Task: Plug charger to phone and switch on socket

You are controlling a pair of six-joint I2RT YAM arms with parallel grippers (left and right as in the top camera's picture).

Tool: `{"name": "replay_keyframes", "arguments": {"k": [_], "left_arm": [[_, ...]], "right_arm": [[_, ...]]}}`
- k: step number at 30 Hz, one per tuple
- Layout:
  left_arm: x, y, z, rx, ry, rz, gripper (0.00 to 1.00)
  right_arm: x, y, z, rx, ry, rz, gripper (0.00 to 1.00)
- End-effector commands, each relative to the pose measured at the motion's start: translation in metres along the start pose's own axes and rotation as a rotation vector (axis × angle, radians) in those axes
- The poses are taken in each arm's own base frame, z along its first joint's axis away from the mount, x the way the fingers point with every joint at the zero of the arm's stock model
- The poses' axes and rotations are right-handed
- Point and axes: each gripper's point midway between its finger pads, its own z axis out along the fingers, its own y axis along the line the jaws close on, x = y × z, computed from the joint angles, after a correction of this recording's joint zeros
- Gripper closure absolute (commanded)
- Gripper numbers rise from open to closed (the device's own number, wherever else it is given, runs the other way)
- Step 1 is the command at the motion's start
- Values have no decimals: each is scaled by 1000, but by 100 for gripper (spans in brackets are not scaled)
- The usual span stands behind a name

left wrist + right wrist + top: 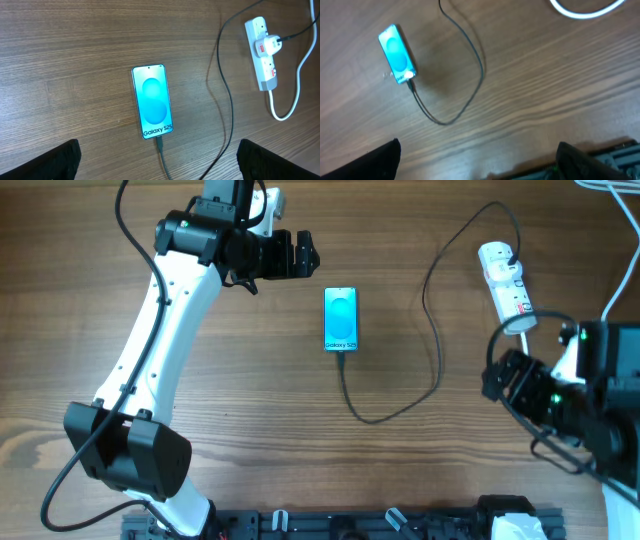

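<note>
The phone [340,319] lies flat in the table's middle, its cyan screen lit with dark lettering at the near end. It also shows in the left wrist view [152,101] and the right wrist view [397,53]. The charger cable [436,360] sits with its tip in the phone's near end, loops right and runs up to a plug in the white socket strip [506,285], also seen in the left wrist view [262,52]. My left gripper [303,253] is open and empty, left of and beyond the phone. My right gripper [510,380] is open and empty, below the socket.
The socket's thick white cord [295,85] curls off its near end toward the right edge. A dark rail [350,525] runs along the table's front edge. The table is bare brown wood.
</note>
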Motion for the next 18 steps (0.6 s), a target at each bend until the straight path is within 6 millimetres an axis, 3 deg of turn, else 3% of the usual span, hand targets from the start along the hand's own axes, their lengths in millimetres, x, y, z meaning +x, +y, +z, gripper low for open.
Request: {"name": "replay_keyframes", "arguments": {"k": [1, 10, 15, 18], "left_arm": [[1, 2, 4, -4, 8, 3, 0], [1, 2, 4, -4, 8, 3, 0], [1, 2, 4, -4, 8, 3, 0], [1, 2, 4, -4, 8, 3, 0]], "right_arm": [[2, -3, 0, 9, -6, 6, 1], [-4, -7, 15, 71, 44, -8, 0], [-14, -1, 25, 63, 50, -37, 0], [-29, 16, 26, -37, -53, -166, 0]]}}
